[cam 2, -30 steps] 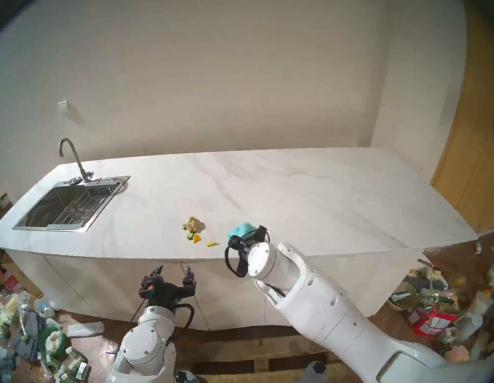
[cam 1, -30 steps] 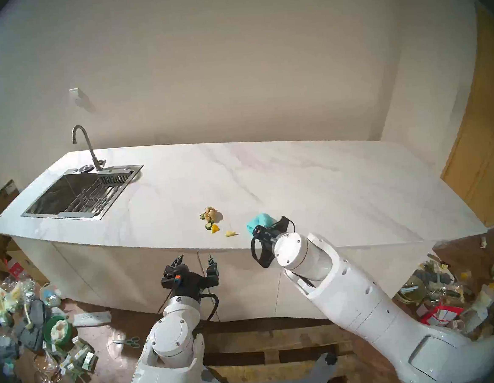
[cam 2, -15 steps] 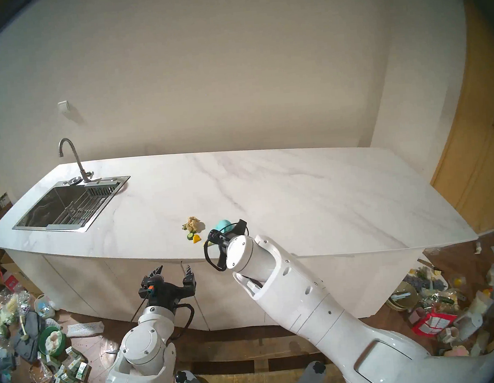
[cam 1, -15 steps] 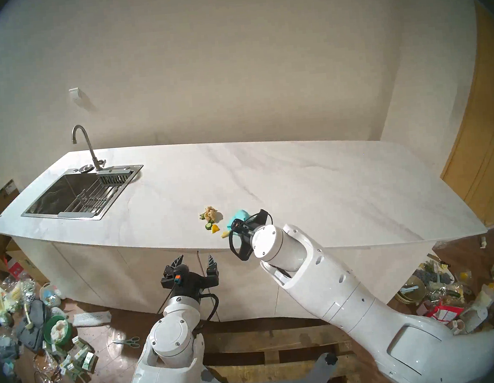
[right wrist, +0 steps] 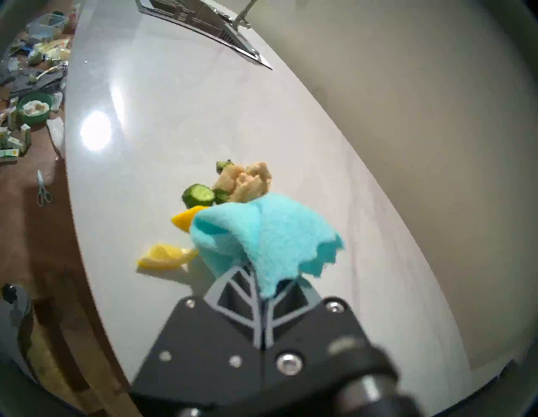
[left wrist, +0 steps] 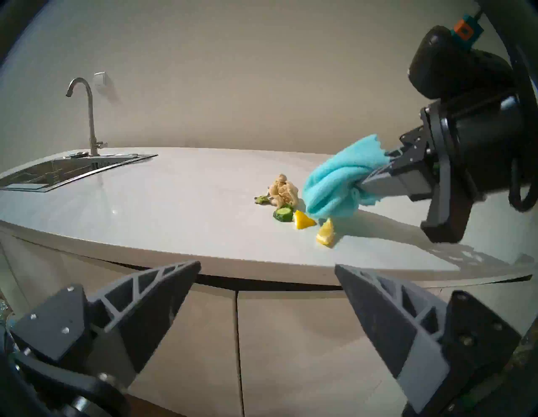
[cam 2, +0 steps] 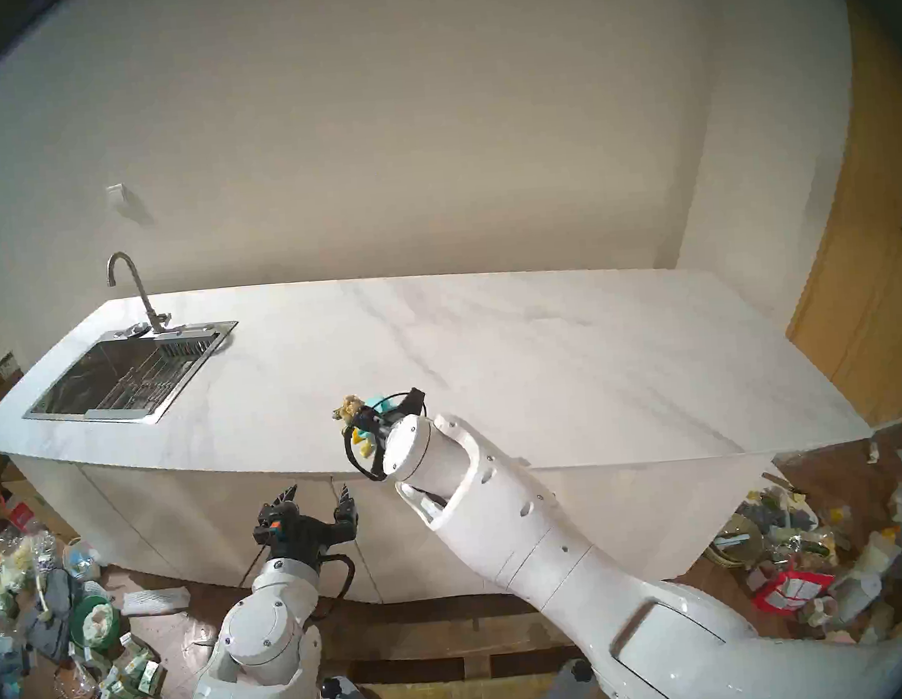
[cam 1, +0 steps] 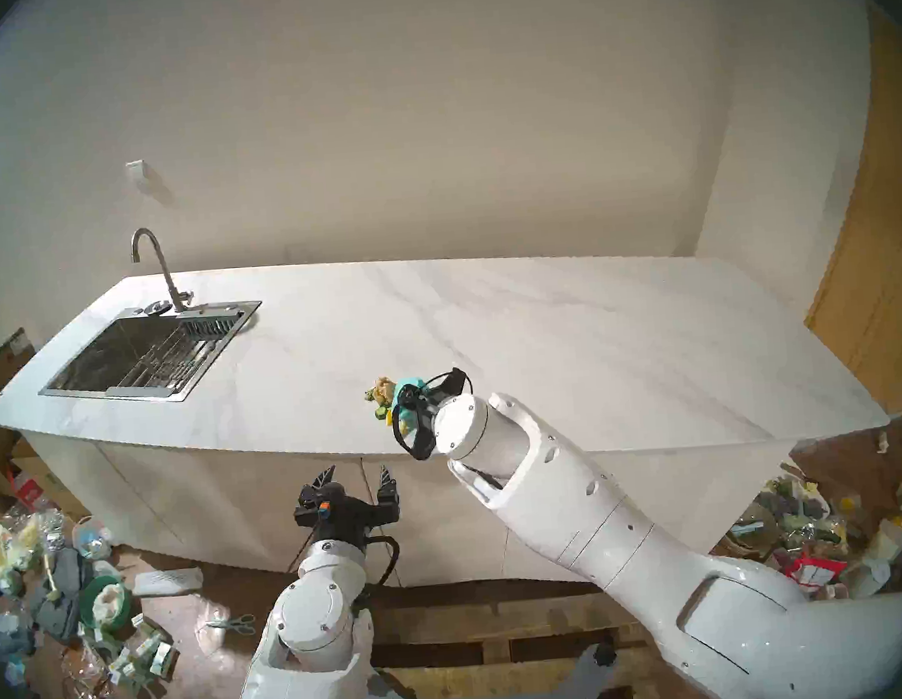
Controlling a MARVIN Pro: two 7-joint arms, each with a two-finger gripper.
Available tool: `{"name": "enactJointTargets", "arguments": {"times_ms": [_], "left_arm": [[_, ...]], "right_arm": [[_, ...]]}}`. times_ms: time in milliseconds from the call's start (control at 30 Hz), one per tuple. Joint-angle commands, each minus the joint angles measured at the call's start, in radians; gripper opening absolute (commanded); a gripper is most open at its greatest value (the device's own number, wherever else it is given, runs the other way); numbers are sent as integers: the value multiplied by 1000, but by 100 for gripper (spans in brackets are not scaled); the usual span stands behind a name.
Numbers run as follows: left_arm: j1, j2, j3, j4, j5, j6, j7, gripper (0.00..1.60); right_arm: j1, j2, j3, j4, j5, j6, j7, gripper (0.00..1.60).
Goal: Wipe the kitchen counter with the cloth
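Observation:
The kitchen counter (cam 1: 544,328) is a long white marble-look slab. My right gripper (cam 1: 416,397) is shut on the turquoise cloth (cam 1: 412,385) and holds it low on the counter near the front edge. In the right wrist view the cloth (right wrist: 262,233) drapes over the closed fingers (right wrist: 247,291). In the left wrist view the cloth (left wrist: 334,186) touches a beige paper wad (left wrist: 283,190), with a cucumber slice (left wrist: 283,215) and two lemon wedges (left wrist: 302,220) beside it. My left gripper (cam 1: 356,475) is open and empty, below the counter edge in front of the cabinet fronts.
A steel sink (cam 1: 118,393) with a faucet (cam 1: 154,262) is set in the counter's left end. Heaps of litter lie on the floor at the left (cam 1: 52,577) and right (cam 1: 807,528). A wooden door (cam 1: 890,279) stands at the far right.
My right arm has swept left along the counter's front with the cloth, from right of the scraps to up against them. The nearest lemon wedge has been pushed left. The left arm has not moved.

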Motion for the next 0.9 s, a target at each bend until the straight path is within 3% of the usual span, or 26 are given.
{"name": "enactJointTargets", "arguments": {"times_ms": [0,33,67,133,167,300,333,467,867], "left_arm": [[-6,1,3,-27,-2,-6,-5,160],[-6,1,3,-27,-2,-6,-4,160],[-6,1,3,-26,-2,-6,-4,160],[-6,1,3,-26,-2,-6,-4,160],[-7,0,3,-25,-1,-6,-4,160],[-7,0,3,-25,-1,-6,-4,160],[-7,0,3,-25,-1,-6,-4,160],[-7,0,3,-25,-1,-6,-4,160],[-8,0,3,-23,-1,-7,-3,160]], "right_arm": [[18,54,47,-104,7,-4,8,0],[16,67,57,-118,8,-3,11,0],[-3,119,92,-191,4,11,5,0],[-3,119,92,-191,4,11,5,0],[-17,154,107,-245,7,17,21,0],[-17,154,107,-245,7,17,21,0],[-43,179,123,-291,12,29,29,0],[-30,169,128,-249,8,23,17,0],[-181,254,199,-404,75,27,69,0]]}}
